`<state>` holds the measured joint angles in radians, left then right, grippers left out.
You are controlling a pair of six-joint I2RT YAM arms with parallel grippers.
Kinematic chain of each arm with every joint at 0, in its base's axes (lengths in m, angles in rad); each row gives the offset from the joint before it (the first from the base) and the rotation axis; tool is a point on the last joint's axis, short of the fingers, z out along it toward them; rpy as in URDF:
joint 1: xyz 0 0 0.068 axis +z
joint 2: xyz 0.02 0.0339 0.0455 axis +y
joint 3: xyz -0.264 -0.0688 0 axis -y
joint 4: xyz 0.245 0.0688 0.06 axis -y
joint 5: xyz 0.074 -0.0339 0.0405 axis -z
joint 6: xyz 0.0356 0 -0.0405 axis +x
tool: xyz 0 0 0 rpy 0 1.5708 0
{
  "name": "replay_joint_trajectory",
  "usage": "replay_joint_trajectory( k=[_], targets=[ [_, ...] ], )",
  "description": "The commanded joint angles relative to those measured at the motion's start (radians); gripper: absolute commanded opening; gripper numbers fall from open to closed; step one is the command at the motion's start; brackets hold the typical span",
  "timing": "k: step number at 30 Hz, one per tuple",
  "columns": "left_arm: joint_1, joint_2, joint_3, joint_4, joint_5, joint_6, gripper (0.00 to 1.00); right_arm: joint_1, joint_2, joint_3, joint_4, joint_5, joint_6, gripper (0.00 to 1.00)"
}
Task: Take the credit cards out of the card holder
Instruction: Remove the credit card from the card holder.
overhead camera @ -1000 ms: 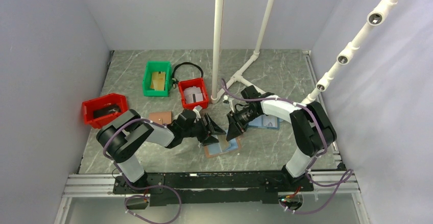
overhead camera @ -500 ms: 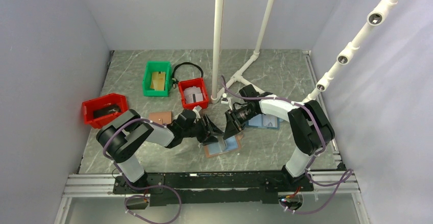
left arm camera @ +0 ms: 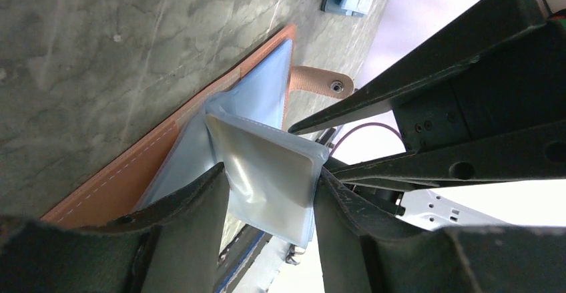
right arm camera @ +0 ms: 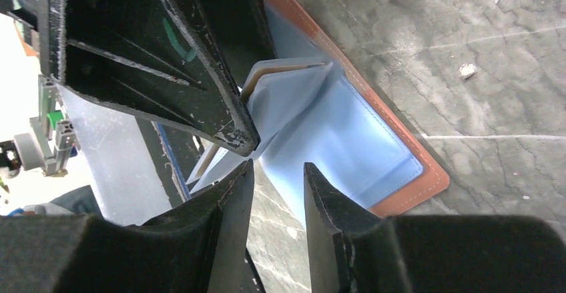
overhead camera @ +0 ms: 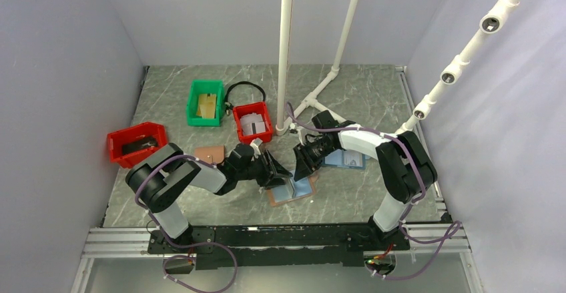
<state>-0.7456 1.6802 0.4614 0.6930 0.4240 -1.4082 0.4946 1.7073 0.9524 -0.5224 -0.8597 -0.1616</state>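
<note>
1. The card holder [right arm camera: 354, 146] lies open and flat on the grey marbled surface [right arm camera: 480, 73], near the front edge between the two arms. It has a stitched brown border and a smooth light-blue lining.
2. The holder's inner flap is clear and glossy, with light-blue edging. It stands tilted up from the blue lining.
3. Only the left wrist view shows the left gripper [left arm camera: 270, 176] grasping the flap, one finger against each side edge. It also shows the brown snap tab [left arm camera: 320, 83].
4. Only the right wrist view shows the flap's layered top edge. The right gripper [right arm camera: 277, 173] hangs just beside it over the lining, jaws slightly parted and empty.
5. The top view adds an all-blue holder [overhead camera: 347, 159] lying behind the right gripper.
</note>
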Motion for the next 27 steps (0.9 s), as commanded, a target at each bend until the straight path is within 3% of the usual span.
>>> replay_joint_trajectory(
  k=[1,9,23,27],
  targets=[
    [0.005,0.015,-0.007,0.052,0.02,0.0,0.53,0.017,-0.013,0.026,0.002,0.035,-0.016,0.37],
    [0.007,0.025,-0.003,0.058,0.027,0.0,0.53,0.021,-0.059,0.021,-0.006,-0.086,-0.036,0.47],
    [0.007,0.029,-0.003,0.066,0.027,0.0,0.52,0.061,-0.025,0.038,-0.025,-0.075,-0.044,0.52],
    [0.007,0.026,-0.005,0.071,0.025,0.0,0.53,0.06,-0.019,0.034,-0.012,-0.001,-0.025,0.5]
  ],
)
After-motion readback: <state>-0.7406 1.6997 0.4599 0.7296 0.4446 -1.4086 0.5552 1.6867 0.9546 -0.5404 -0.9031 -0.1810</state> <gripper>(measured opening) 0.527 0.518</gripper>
